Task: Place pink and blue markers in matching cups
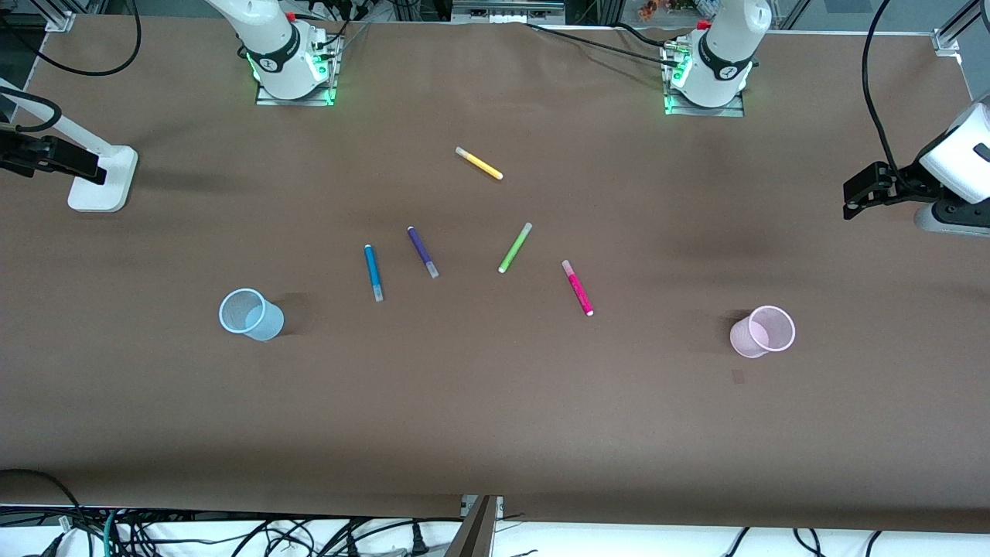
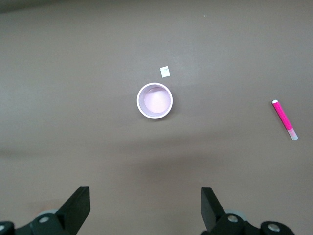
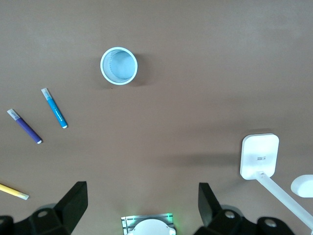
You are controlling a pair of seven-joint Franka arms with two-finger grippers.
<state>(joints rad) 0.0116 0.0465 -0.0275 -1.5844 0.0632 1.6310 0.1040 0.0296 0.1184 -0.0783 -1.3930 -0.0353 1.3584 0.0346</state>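
Observation:
The pink marker (image 1: pixel 578 288) (image 2: pixel 284 119) lies flat near the table's middle, and the blue marker (image 1: pixel 373 272) (image 3: pixel 54 108) lies flat toward the right arm's end. The pale blue cup (image 1: pixel 251 315) (image 3: pixel 119 65) stands upright near the blue marker, slightly nearer the front camera. The pale pink cup (image 1: pixel 762 332) (image 2: pixel 154 101) stands upright toward the left arm's end. My left gripper (image 2: pixel 145 196) hangs open and empty high over the table by the pink cup. My right gripper (image 3: pixel 142 191) is open and empty, high over its own base. Both hands appear in the front view.
A purple marker (image 1: pixel 423 252), a green marker (image 1: pixel 515 247) and a yellow marker (image 1: pixel 479 163) lie among the task's markers. A white camera stand (image 1: pixel 100 182) sits at the right arm's end; another camera mount (image 1: pixel 951 178) is at the left arm's end. A small white tag (image 2: pixel 165 72) lies by the pink cup.

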